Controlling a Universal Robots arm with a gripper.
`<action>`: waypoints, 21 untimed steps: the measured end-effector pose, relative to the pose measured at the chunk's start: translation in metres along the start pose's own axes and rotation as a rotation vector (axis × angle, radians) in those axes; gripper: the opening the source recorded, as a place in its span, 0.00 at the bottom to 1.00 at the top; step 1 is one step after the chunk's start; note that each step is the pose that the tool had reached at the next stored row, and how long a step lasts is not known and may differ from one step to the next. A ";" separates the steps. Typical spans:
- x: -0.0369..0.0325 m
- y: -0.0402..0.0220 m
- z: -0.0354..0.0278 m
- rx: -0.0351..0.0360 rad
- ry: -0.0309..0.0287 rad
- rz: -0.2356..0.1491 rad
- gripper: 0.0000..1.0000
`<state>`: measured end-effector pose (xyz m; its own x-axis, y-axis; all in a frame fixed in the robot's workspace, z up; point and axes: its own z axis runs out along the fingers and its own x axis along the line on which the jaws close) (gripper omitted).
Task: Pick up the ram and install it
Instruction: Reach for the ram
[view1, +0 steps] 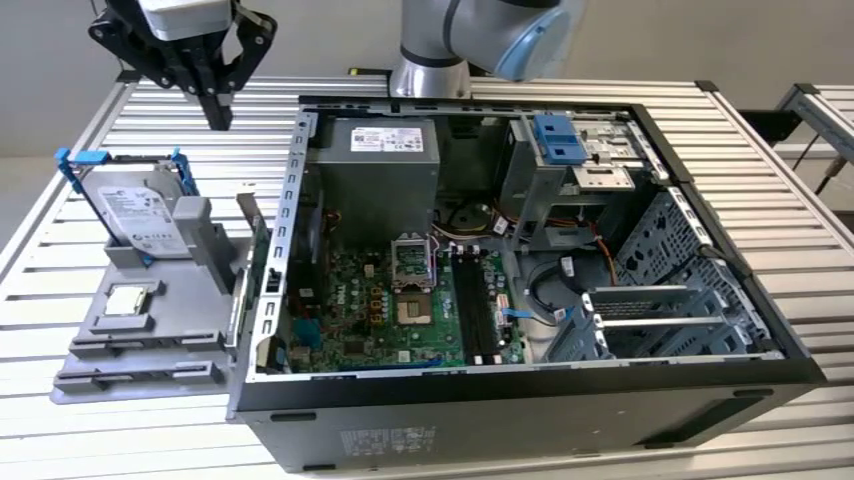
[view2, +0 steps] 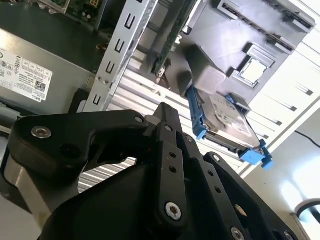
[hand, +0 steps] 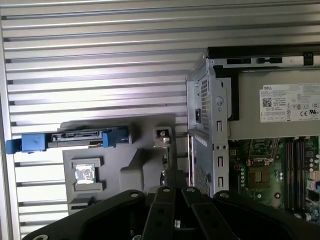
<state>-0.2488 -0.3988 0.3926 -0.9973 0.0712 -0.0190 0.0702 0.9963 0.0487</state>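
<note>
The ram (view1: 250, 222) is a thin dark stick lying lengthwise in a long low slot at the front of the grey holder (view1: 147, 335). In the second wrist view the ram (view2: 172, 35) shows edge-on. My gripper (view1: 216, 112) hangs well above and behind it over the slatted table, its black fingers closed to a point with nothing between them. The fingers also show in both wrist views (hand: 175, 176) (view2: 165, 114). Empty black memory slots (view1: 474, 300) run beside the processor socket on the motherboard.
The holder also carries a hard drive with blue brackets (view1: 134, 205) and a square processor chip (view1: 127, 300). Inside the case are the power supply (view1: 380, 150), a drive cage with blue tabs (view1: 561, 140) and loose cables (view1: 547, 290). The arm's base (view1: 434, 60) stands behind the case.
</note>
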 end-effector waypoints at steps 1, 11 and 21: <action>0.0015 -0.0001 0.0000 0.0000 0.0000 0.000 0.00; 0.0206 -0.0014 -0.0005 0.0000 0.0000 0.000 0.00; 0.0445 -0.0031 -0.0010 0.0000 0.0000 0.000 0.00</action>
<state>-0.2934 -0.3988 0.3927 -0.9973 0.0713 -0.0190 0.0703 0.9963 0.0487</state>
